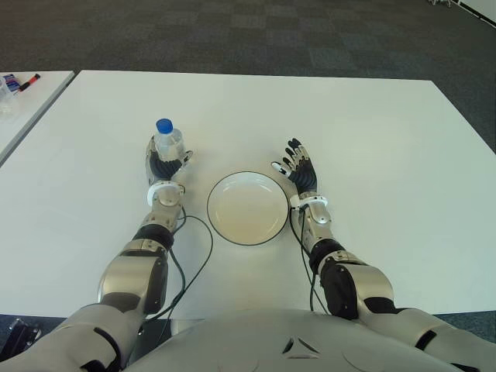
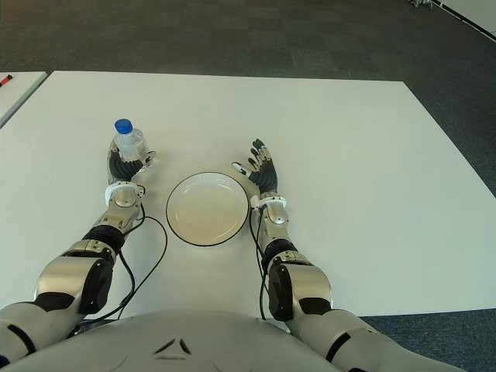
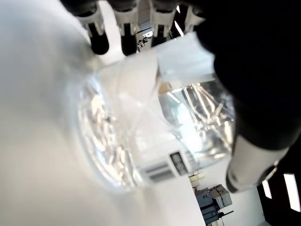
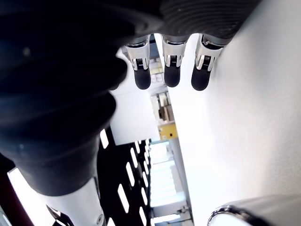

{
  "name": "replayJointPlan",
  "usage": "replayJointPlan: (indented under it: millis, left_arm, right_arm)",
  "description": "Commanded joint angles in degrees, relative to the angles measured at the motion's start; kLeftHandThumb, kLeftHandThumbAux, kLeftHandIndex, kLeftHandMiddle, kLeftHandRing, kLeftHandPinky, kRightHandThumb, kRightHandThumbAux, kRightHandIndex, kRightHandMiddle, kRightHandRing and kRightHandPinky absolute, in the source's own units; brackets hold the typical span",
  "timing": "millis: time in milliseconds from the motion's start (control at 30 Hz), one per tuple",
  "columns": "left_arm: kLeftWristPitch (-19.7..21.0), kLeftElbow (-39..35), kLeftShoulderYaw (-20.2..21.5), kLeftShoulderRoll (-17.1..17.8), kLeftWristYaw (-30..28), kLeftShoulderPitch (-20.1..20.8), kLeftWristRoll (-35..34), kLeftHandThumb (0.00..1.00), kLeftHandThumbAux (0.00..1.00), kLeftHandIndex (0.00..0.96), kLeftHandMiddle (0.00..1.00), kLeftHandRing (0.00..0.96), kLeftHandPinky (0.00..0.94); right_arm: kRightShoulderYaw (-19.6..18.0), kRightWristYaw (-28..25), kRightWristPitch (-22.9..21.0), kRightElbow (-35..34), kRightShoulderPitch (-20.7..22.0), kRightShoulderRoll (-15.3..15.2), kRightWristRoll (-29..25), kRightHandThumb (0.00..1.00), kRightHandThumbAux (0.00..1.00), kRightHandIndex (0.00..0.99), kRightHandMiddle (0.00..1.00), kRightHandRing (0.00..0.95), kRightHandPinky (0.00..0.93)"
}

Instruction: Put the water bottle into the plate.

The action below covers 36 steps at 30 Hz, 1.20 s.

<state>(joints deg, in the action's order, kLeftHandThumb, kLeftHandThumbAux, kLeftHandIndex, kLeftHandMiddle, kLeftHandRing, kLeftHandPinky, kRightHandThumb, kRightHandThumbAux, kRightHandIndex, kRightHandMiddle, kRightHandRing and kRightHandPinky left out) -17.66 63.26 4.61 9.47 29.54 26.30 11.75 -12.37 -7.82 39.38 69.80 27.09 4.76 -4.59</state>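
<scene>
A clear water bottle [image 1: 169, 142] with a blue cap stands upright on the white table [image 1: 387, 155], left of the plate. My left hand [image 1: 165, 167] is open around its lower part. In the left wrist view the bottle [image 3: 150, 127] fills the palm, with the fingers [image 3: 124, 28] on one side and the thumb on the other. The white plate [image 1: 246, 209] with a dark rim lies on the table between my two hands and holds nothing. My right hand [image 1: 298, 167] shows just right of the plate, fingers spread and holding nothing.
A second white table [image 1: 23, 105] stands at the far left, with markers [image 1: 27, 81] on it. Black cables [image 1: 203, 248] loop across the table from my left wrist, near the plate's front left. Dark carpet lies beyond the far edge.
</scene>
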Motion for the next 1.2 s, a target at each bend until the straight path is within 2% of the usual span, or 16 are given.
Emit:
replayJointPlan:
  millis: [33,400,600,767,933,1200]
  left_arm:
    - [1.2,1.9,-0.5,-0.9,-1.2,-0.6,-0.6,0.0,0.746,0.05,0.09,0.085,0.105]
    - [0.7,1.4,-1.0,-0.8,-1.1,-0.9,-0.5,0.0,0.754,0.077,0.11,0.097,0.107]
    - [0.1,0.8,-0.8,-0.9,-1.1,-1.2,-0.9,0.0,0.778,0.12,0.139,0.128,0.152]
    - [-2.8,0.8,0.3,-1.5,-1.4,-1.4,-2.4,0.0,0.814,0.162,0.189,0.185,0.215]
    - [-5.4,1.2,1.2,-1.8,-1.9,-1.4,-3.6,0.0,0.875,0.23,0.275,0.283,0.327]
    - [-8.0,2.6,1.6,-1.8,-1.4,-1.1,-4.2,0.027,0.909,0.289,0.376,0.399,0.437]
  right_arm:
    - [0.0,0.8,-3.2,2.6,-3.4,0.1,0.1,0.038,0.882,0.055,0.05,0.048,0.103]
    - [-0.1,1.1,-3.3,2.6,-3.3,0.2,0.1,0.048,0.876,0.056,0.052,0.048,0.104]
    - [0.0,1.2,-3.1,2.6,-3.4,0.2,0.2,0.054,0.871,0.058,0.055,0.051,0.104]
    - [0.0,1.2,-3.1,2.6,-3.4,0.3,0.2,0.058,0.868,0.058,0.054,0.051,0.105]
    - [-0.1,1.3,-3.3,2.6,-3.3,0.2,0.1,0.059,0.865,0.059,0.055,0.051,0.106]
    - [0.1,1.8,-3.2,2.7,-3.3,0.3,0.4,0.059,0.86,0.062,0.059,0.054,0.11]
